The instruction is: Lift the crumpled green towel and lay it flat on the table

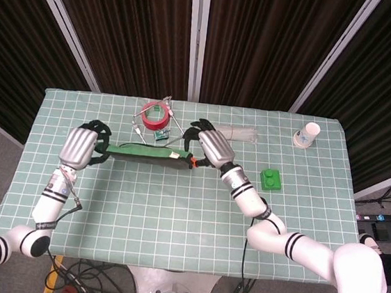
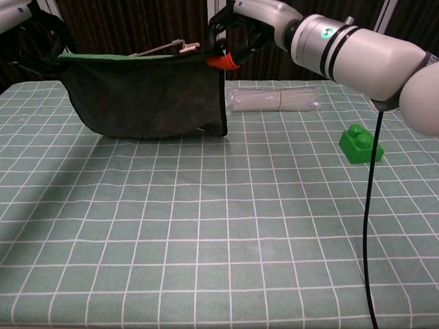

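Green towel [image 2: 151, 96] hanging — chest view, thin strip [image 1: 146, 153] — head view

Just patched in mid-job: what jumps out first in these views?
The green towel hangs stretched between the left hand and right hand, each gripping a top corner above the table's far-left part, its lower edge about at the cloth. Behind lies a red tape roll; right sits a green block.

The towel [image 2: 151, 96] hangs stretched between the left hand [image 1: 83, 147] at the left of the frame and the right hand [image 1: 208, 148] near the centre, its lower edge at the table [image 2: 206, 226]. Behind it lies a tape roll [image 1: 154, 115]; right of it a clear roll [image 2: 273, 99], then a block [image 2: 361, 143], with a cup [image 1: 307, 135] at the upper right.
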You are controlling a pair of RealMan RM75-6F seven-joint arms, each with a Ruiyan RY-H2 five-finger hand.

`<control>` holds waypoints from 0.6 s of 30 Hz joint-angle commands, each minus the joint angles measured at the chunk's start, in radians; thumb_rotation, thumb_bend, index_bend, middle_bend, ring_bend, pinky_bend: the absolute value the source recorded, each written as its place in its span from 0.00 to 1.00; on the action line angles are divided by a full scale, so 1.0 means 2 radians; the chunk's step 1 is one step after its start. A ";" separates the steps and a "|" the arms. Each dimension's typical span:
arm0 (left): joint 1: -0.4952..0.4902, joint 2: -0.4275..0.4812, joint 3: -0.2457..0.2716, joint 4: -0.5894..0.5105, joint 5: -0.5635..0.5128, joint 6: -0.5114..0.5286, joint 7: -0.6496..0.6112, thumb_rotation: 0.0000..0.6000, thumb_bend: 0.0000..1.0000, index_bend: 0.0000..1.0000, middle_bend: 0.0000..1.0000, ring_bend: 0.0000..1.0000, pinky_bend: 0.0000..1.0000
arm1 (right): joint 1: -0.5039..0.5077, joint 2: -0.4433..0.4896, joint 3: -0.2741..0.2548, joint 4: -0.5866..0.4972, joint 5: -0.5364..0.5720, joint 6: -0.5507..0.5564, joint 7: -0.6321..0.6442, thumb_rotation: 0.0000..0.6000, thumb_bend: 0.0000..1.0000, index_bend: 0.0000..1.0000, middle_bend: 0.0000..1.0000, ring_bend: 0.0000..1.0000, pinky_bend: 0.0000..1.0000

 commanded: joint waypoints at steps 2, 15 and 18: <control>0.018 0.012 0.029 -0.028 0.028 0.009 0.011 1.00 0.53 0.71 0.42 0.26 0.37 | -0.021 0.007 -0.030 -0.017 -0.025 0.003 0.012 1.00 0.45 0.77 0.33 0.13 0.06; 0.047 0.021 0.101 -0.064 0.098 0.012 0.027 1.00 0.52 0.71 0.42 0.26 0.37 | -0.064 0.023 -0.093 -0.067 -0.074 0.020 0.018 1.00 0.45 0.77 0.33 0.13 0.05; 0.050 0.020 0.111 -0.066 0.106 0.009 0.032 1.00 0.51 0.71 0.42 0.26 0.37 | -0.071 0.025 -0.100 -0.075 -0.079 0.023 0.015 1.00 0.45 0.77 0.33 0.13 0.05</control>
